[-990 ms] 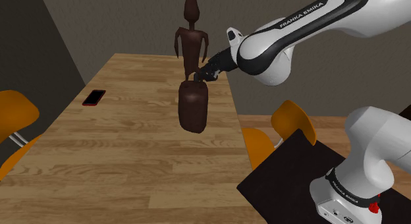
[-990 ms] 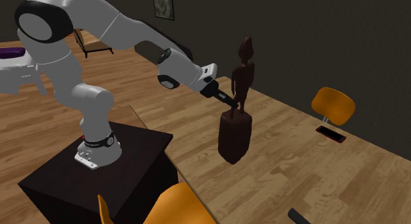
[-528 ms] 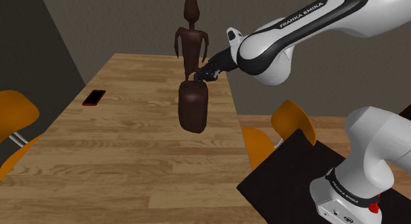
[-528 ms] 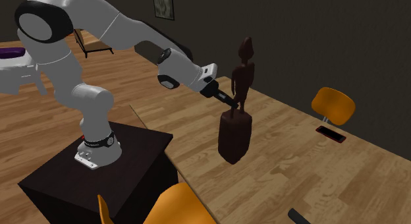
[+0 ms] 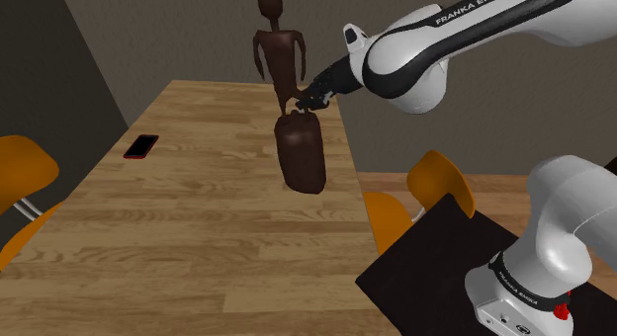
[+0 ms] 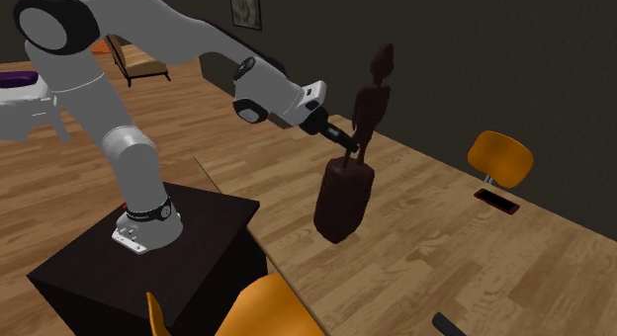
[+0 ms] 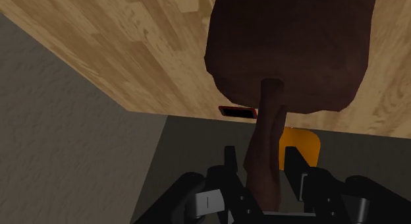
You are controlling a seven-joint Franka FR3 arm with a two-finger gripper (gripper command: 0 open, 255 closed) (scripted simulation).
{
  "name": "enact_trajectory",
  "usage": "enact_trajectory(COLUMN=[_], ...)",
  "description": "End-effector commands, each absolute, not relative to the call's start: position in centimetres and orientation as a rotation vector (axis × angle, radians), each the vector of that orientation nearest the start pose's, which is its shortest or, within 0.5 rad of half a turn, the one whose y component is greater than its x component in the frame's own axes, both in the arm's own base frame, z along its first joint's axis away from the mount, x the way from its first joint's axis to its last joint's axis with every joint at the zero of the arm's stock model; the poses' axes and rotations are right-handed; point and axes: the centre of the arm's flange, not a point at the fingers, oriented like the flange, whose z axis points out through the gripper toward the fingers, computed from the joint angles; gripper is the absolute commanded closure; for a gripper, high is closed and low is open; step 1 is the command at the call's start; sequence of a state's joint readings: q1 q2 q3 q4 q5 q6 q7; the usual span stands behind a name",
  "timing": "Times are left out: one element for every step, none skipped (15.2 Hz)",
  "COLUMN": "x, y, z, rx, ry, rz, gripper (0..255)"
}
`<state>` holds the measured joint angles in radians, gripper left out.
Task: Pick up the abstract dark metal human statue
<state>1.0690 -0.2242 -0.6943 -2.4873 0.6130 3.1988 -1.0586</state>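
Observation:
The dark brown human statue (image 5: pixel 300 156) is a thin figure on a bulky rounded base. It hangs tilted just over the wooden table (image 5: pixel 198 235), near the edge closest to the arm. My gripper (image 5: pixel 302 99) is shut on the figure's thin legs right above the base. In the second exterior view the statue (image 6: pixel 343 198) leans with its head away from the arm, and the gripper (image 6: pixel 346 146) clasps it from the side. In the wrist view the gripper (image 7: pixel 261 157) clamps the statue's leg (image 7: pixel 267 124) between both fingers, with the base beyond them.
A red-edged phone (image 5: pixel 141 146) lies near the table's far edge. Orange chairs stand around the table (image 5: pixel 20 166) (image 5: pixel 435 181) (image 6: pixel 499 154) (image 6: pixel 267 304). The black stand (image 5: pixel 425 285) is at the shoulder view's lower right. Dark walls close off the room.
The gripper has risen and swung with the statue in it. The statue went up and now tilts, its base shifted toward the arm's side of the table.

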Motion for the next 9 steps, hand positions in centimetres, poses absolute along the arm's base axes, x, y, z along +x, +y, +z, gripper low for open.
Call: enact_trajectory(x=[48.3, 48.3, 48.3, 48.3, 48.3, 48.3, 48.3, 48.3, 48.3], y=[12.2, 12.2, 12.2, 12.2, 12.2, 12.2, 12.2, 12.2, 12.2], z=[45.1, 45.7, 46.2, 46.7, 47.3, 47.8, 48.3, 48.4, 48.4], rx=[-2.584, -2.584, -2.584, -2.584, -2.584, -2.584, -2.584, -2.584, -2.584], ry=[-1.019, -1.019, -1.019, -1.019, -1.019, -1.019, -1.019, -1.019, -1.019], rz=[-1.304, -1.304, -1.304, -1.304, -1.304, -1.304, -1.304, -1.304, -1.304], gripper=[255, 255, 255, 255, 255, 255, 255, 255, 255])
